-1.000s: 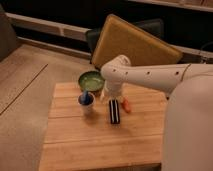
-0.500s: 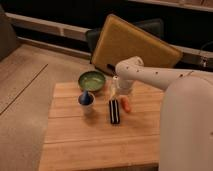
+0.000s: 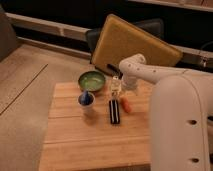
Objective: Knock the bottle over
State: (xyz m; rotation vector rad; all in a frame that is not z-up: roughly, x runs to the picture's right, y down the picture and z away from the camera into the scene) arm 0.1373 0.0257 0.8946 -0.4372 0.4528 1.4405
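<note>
Pincer (image 3: 118,78) by upright bottle (image 3: 116,90) on desk (image 3: 70,135); state I can't tell. Approach step; next: sideways shove.

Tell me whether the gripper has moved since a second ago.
Yes: the gripper has shifted right, away from the green bowl, and is now close to the bottle.

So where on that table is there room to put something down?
The whole near half of the table is bare, in front of the white cup and black bar. The back is crowded: green bowl, bottle with the hand by its top, orange piece.
</note>
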